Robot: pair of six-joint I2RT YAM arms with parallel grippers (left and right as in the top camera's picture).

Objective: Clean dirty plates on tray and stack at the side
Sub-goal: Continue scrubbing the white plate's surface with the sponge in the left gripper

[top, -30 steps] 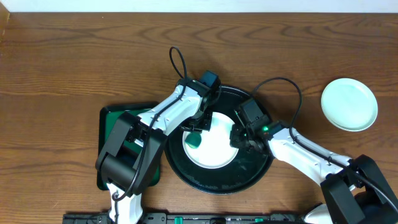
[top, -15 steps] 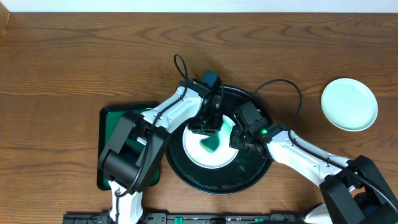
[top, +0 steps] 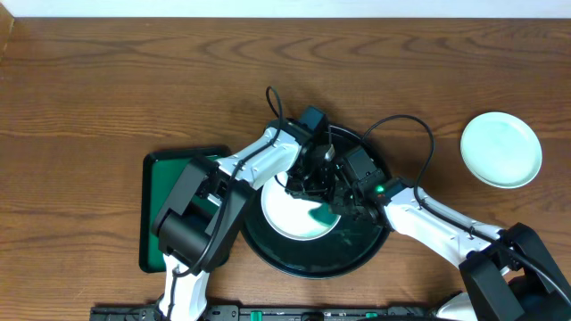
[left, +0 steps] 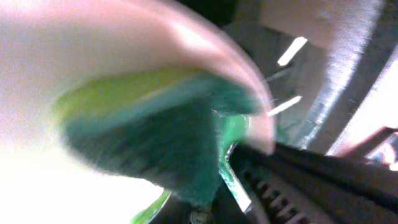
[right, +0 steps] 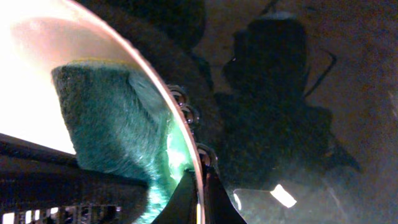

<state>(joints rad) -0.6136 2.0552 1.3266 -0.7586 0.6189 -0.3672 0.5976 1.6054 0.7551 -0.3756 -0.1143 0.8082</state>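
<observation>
The tray sat in the middle of the bench, with one plate lying flat in it, toward its left side. Both arms crowded over the plate's right edge. The left gripper reached in from the upper left, its jaws closed on a green sponge that pressed on the plate just inside the rim. The left wrist view was badly blurred; it showed little more than the fuzzy green sponge against the pale plate, with the dark body of the other arm close behind.

The right gripper came in from the lower right, right beside the sponge. In the right wrist view its jaws were narrow, pinched on the plate's rim, one tip on either side of the edge. The sponge lay just to the left of them, on the plate. To their right was bare glossy tray, which mirrored the arm above.

From overhead the two wrists and their looping cables hid the plate's right rim and much of the tray's upper half.

A second plate lay on the bench well to the right, apart from the tray. A dark green rectangular tray lay at the left, partly under the left arm.
</observation>
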